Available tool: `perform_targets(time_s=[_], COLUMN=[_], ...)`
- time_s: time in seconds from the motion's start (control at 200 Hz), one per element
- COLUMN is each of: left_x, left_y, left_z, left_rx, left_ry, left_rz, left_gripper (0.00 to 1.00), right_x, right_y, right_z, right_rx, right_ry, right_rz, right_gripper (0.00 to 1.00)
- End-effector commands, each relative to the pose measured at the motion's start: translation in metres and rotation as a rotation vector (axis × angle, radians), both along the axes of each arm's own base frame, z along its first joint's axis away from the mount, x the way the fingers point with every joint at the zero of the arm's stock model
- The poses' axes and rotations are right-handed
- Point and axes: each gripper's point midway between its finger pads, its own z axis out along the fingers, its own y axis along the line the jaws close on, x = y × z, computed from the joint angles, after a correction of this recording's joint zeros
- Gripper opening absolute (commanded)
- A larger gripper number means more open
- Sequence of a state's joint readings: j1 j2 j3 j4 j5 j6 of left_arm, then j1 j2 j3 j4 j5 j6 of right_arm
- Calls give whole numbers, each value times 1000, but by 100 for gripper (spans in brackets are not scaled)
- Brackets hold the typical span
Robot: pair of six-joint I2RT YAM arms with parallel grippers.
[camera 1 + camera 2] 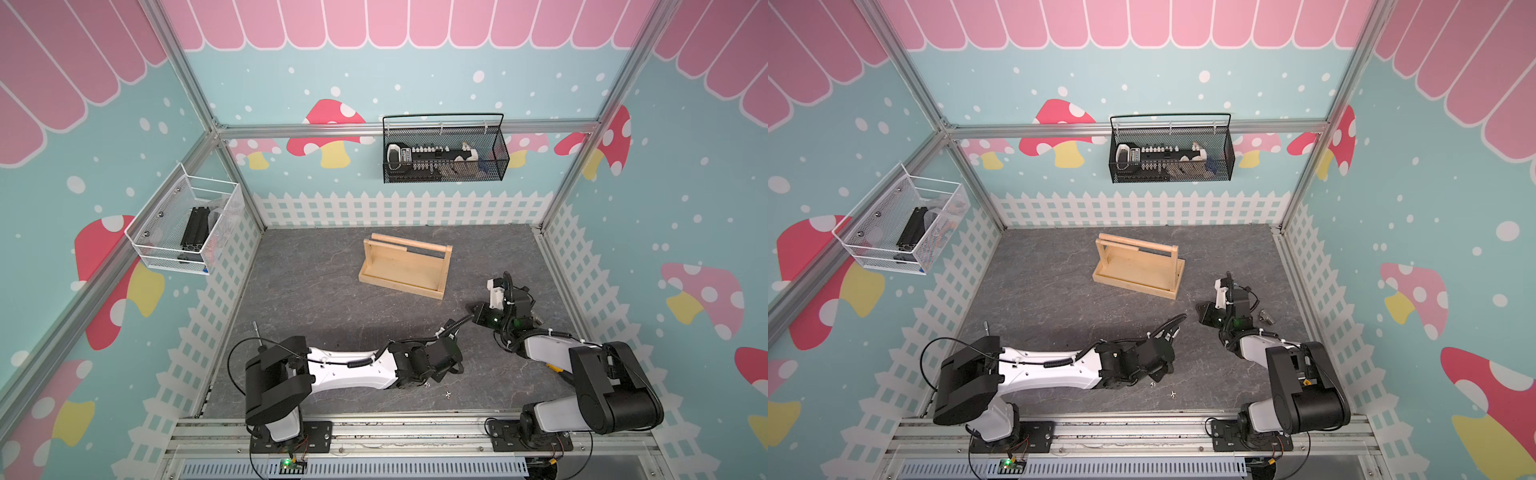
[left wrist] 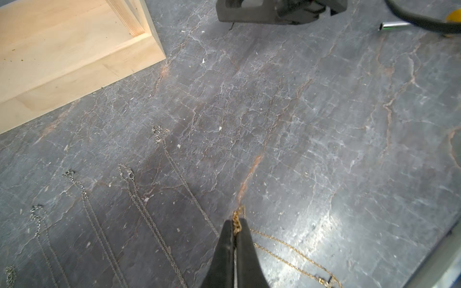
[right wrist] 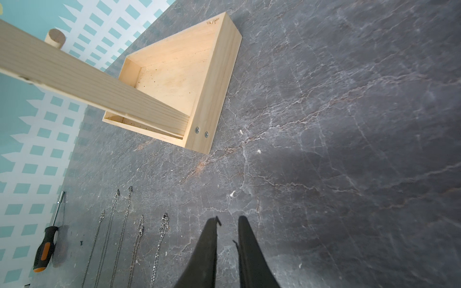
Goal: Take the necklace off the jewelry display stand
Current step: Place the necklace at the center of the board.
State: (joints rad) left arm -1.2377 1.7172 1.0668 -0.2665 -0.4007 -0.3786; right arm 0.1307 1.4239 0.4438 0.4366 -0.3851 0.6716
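While my left claw (image 2: 235, 224) pinches gold necklace (image 2: 236, 217) trailing on surface (image 2: 299, 124), my right claw (image 3: 228, 222) sits slightly apart, empty, near jewelry display stand (image 3: 174, 74).

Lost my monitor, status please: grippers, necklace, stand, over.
Left gripper shut on gold necklace, off the jewelry display stand. Right gripper open, empty. Silver necklaces lie on table, nothing blocking.

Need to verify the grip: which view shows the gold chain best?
The left wrist view: the gold chain sits pinched in the left gripper's shut jaws, trailing over the table. Both top views are too distant to show it; the right wrist view shows only silver chains.
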Motion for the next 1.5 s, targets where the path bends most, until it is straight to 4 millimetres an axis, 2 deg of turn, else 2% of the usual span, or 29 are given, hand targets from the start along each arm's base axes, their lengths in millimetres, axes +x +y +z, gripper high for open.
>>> perform_targets(time_s=[0.0, 0.26, 0.645, 1.166, 1.496], left_x=[17, 42, 75, 98, 102], left_y=[-4, -10, -20, -25, -27], left_z=[-2, -21, -28, -38, -42], left_rx=[-8, 13, 16, 6, 2], left_ry=[-12, 16, 29, 73, 86], left_rz=[35, 54, 60, 61, 64], left_gripper=[0, 0, 0, 0, 0], right_x=[1, 1, 1, 3, 3], right_y=[0, 5, 2, 5, 6], right_z=[1, -3, -4, -6, -6], right_rx=[27, 55, 47, 60, 64], right_ry=[-3, 13, 17, 25, 27], right_rz=[-6, 4, -10, 0, 3], right_gripper=[19, 19, 18, 18, 18])
